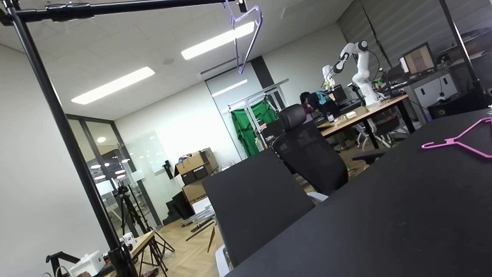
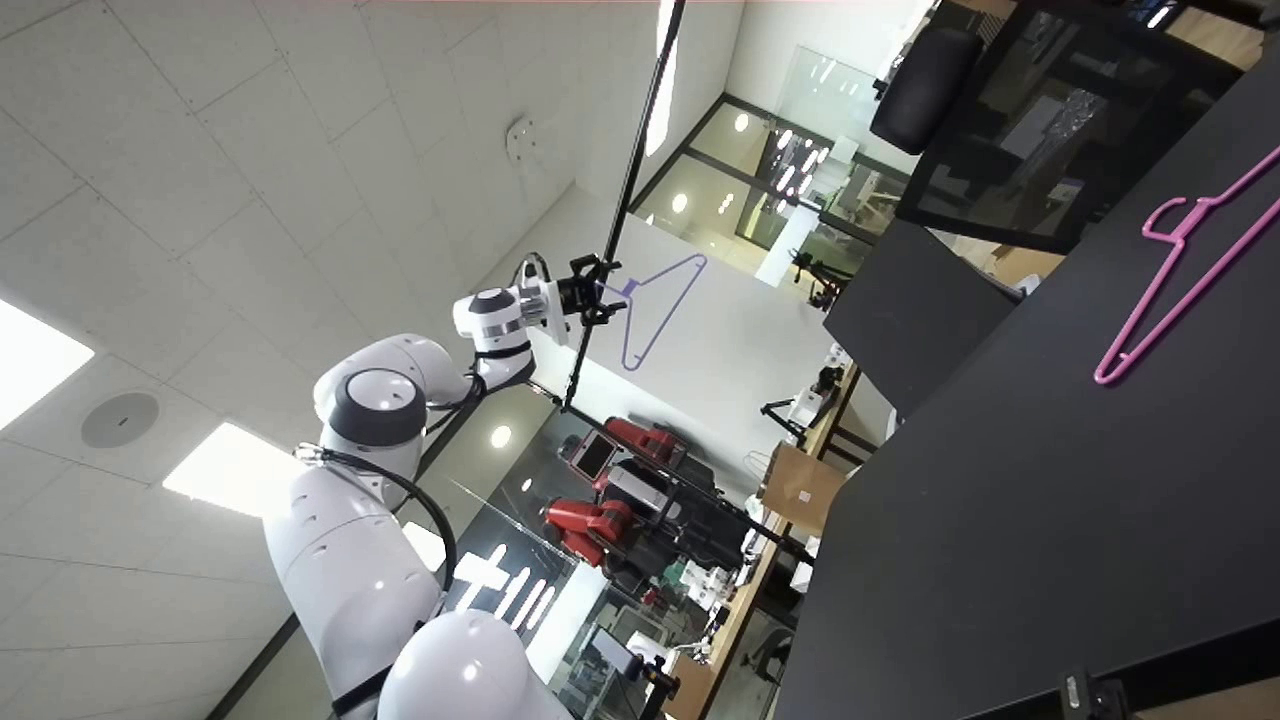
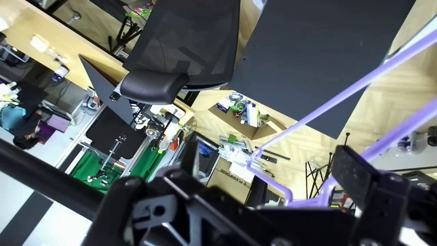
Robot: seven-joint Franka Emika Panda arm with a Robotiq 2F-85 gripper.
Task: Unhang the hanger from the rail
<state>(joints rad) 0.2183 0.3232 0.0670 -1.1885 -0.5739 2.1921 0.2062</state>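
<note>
The purple hanger (image 1: pixel 255 38) hangs from the black rail (image 1: pixel 127 6) at the top of an exterior view. Both also show in an exterior view, the hanger (image 2: pixel 628 290) with its neck by my fingers and the rail (image 2: pixel 640 130) passing at the gripper. My gripper (image 2: pixel 617 287) is open, its two fingers on either side of the hanger's hook end. In the wrist view the fingers of my gripper (image 3: pixel 269 162) stand wide apart, with the purple hanger (image 3: pixel 298 125) between and beyond them. The rail (image 3: pixel 47 179) shows at lower left. The hook tip is hidden by the gripper.
A pink hanger (image 1: pixel 449 142) lies on the black table (image 1: pixel 346 219) below; it also shows in an exterior view (image 2: pixel 1180 240). A black upright pole (image 1: pixel 63 119) carries the rail's end. A black office chair (image 1: pixel 311 154) stands beyond the table.
</note>
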